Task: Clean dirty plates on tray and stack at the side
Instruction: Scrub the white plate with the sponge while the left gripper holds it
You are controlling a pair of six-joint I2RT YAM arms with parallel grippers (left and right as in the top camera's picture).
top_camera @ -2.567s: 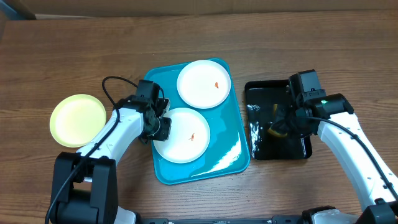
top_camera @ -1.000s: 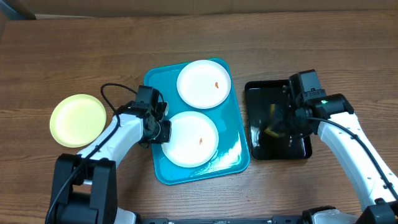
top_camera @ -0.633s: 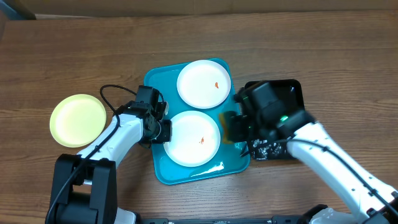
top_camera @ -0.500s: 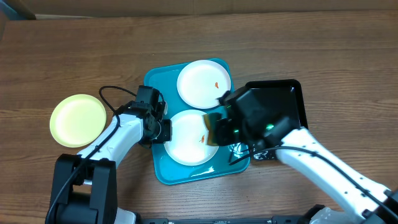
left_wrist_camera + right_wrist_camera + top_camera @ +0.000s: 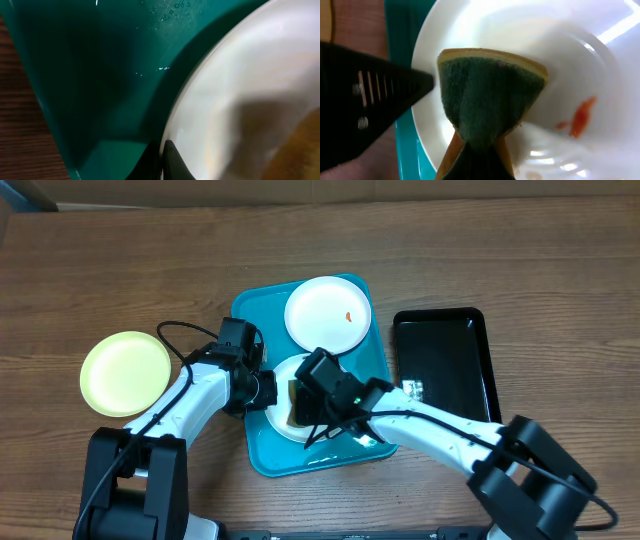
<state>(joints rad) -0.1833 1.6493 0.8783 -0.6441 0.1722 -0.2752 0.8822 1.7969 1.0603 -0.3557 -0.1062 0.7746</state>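
The turquoise tray [image 5: 258,452] holds two white plates. The far plate [image 5: 328,314] has an orange-red smear. The near plate [image 5: 281,388] is mostly hidden under my right arm; in the right wrist view [image 5: 600,65] it shows an orange-red smear [image 5: 581,116]. My left gripper [image 5: 262,389] is shut on the near plate's left rim [image 5: 172,125]. My right gripper [image 5: 300,406] is shut on a green-and-yellow sponge [image 5: 487,95] pressed onto the near plate. The pale yellow-green plate [image 5: 125,372] lies on the table to the left.
A glossy black tray [image 5: 445,375] lies to the right of the turquoise tray, with a small foil-like scrap [image 5: 414,390] at its left edge. The wooden table [image 5: 120,270] surrounds everything. A cable [image 5: 185,345] loops from the left arm.
My right arm has swung left from the black tray, carrying the sponge, and now sits over the near white plate. The left gripper has stayed on the plate's rim.
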